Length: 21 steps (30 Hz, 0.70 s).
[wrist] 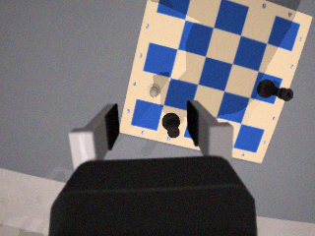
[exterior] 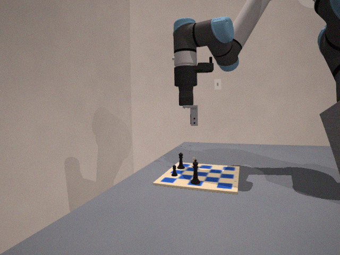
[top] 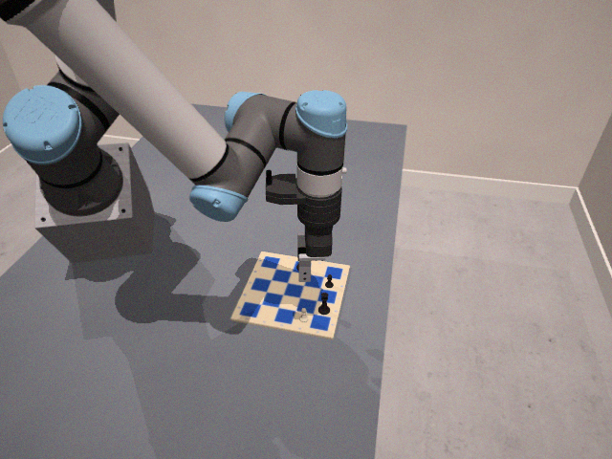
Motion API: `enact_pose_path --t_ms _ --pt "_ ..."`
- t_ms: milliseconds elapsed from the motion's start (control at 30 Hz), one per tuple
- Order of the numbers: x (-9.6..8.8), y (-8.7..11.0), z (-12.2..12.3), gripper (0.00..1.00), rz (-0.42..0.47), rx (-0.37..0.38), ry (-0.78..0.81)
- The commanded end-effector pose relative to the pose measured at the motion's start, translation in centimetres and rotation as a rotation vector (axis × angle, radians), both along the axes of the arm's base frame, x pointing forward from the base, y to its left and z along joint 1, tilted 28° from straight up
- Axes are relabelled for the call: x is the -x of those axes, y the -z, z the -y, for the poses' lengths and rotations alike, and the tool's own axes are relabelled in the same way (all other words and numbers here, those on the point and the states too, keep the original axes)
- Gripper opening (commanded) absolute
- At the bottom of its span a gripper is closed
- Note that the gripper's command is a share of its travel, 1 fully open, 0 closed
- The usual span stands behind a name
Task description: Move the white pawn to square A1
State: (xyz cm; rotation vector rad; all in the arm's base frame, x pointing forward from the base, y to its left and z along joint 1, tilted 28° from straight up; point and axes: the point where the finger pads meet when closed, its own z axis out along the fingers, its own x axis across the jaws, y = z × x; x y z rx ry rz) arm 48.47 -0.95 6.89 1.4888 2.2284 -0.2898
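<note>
Plain beige walls [exterior: 66,82] meet at a corner behind the long grey-blue matte table top [top: 148,385], and a small white wall plate [exterior: 217,84] is fixed on the far wall, level with the wrist. A mottled grey concrete floor [top: 484,306] spreads beside the table, edged by a thin white skirting line [top: 493,179]. Light from above casts soft dark shadows [top: 163,291] across the table.

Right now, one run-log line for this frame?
gripper: open, empty, high above board | white pawn: upright, untouched | black pieces: upright
</note>
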Motion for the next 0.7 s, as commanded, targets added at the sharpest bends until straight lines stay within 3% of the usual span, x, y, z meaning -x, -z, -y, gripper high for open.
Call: enact_pose_path --t_ms 0,167,367,433,467,667 --pt "0.1 0.0 -0.1 1.0 0.0 0.002 -0.004" --pt "0.1 0.1 0.0 1.0 -0.001 0.002 -0.004" --pt "-1.0 4.2 1.9 1.0 -0.002 0.0 -0.004" --pt "-1.1 4.6 2.1 1.0 -0.002 -0.001 -0.004" --pt "-1.1 4.6 2.1 0.68 -0.002 -0.001 -0.004" --pt "-1.3 4.4 2.1 0.68 0.002 0.0 -0.004"
